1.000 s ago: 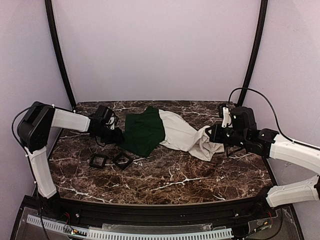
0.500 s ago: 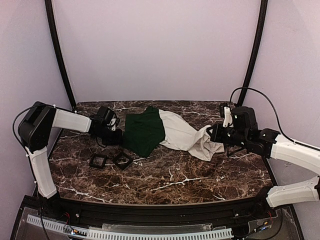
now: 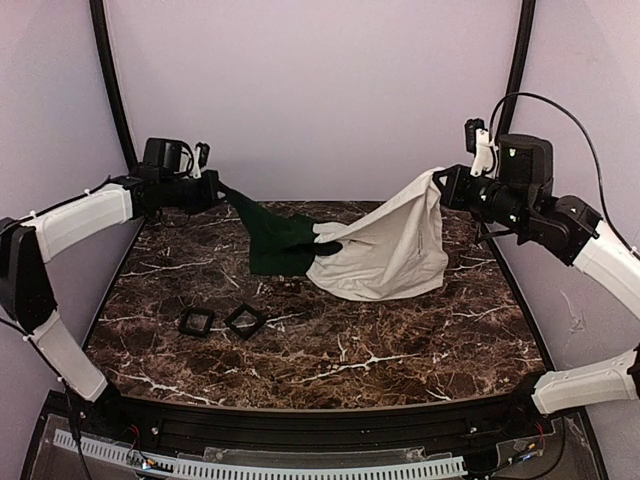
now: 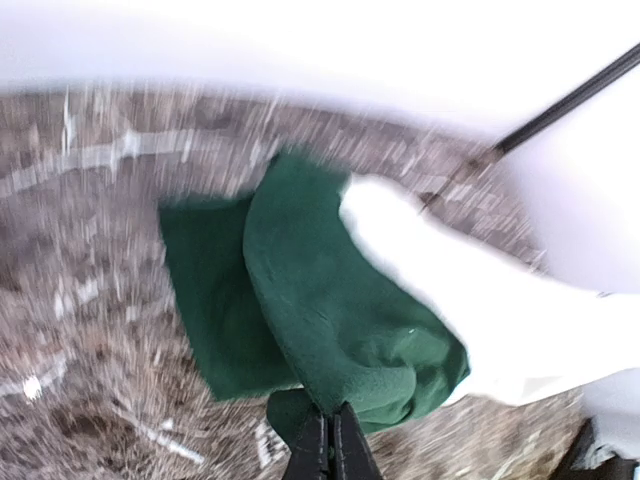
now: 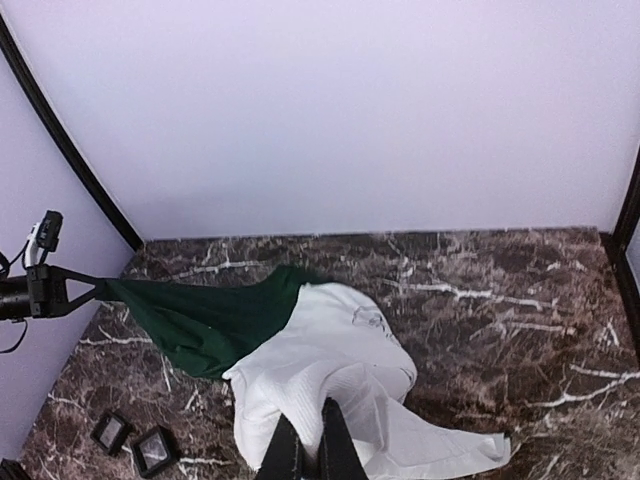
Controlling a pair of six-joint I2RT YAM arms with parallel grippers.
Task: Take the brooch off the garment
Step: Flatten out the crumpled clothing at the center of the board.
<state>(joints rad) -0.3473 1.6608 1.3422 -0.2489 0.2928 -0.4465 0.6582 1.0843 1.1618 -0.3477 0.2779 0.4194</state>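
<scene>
- Closest to you, the two black square frames (image 3: 196, 321) (image 3: 246, 320) sit side by side on the table (image 3: 400, 360), just in front of the garment's green end. They haven't budged since the earlier shots.
- Behind them is the one garment (image 3: 390, 250), and here's the big change. Half a second back it was a low, bunched heap lying on the marble. Now it's pulled up at both ends, so only the middle and the white hem rest on the table.
- At the garment's green end, your left gripper (image 3: 215, 187) is pinched tight on the dark green fabric. It has come up off the table, and the cloth runs taut from it down to the marble.
- At the white end, your right gripper (image 3: 440, 183) is clamped on the white fabric, also lifted well up. The white part hangs from it like a tent.
- So the count is two frames, one garment and two grippers, both gripping cloth.
- The brooch: you can't make it out in any view. The folds may be hiding it, and the left wrist view is too blurry to help.
</scene>
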